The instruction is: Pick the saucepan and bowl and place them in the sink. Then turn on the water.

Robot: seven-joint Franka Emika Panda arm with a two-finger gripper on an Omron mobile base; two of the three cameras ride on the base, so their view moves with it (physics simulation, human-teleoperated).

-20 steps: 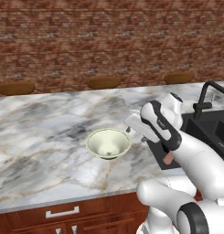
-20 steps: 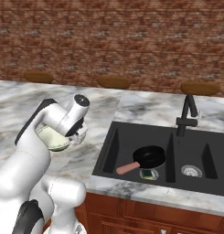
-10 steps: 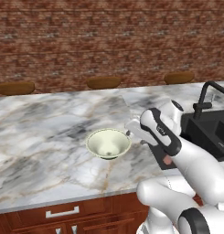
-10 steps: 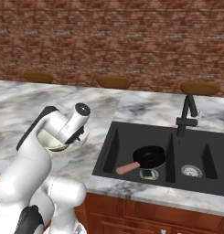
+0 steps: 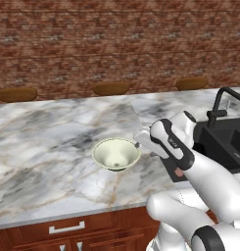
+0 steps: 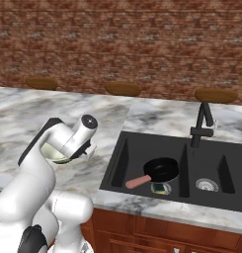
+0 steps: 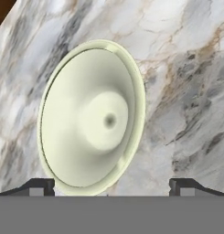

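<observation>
the bowl point(image 7: 93, 116) sits upright on the marble counter point(image 5: 53, 142), well left of the sink point(image 6: 137, 153), where the pan point(image 6: 161, 170) already lies in the left basin. the gripper point(image 7: 111, 185) hangs just right of the bowl in the left base view, its fingers wide apart and empty. in the hand view the bowl lies straight ahead but off toward the left fingertip point(image 7: 40, 186), its near rim between the tips. being round, it offers no long axis; a rim grasp looks likeliest.
</observation>
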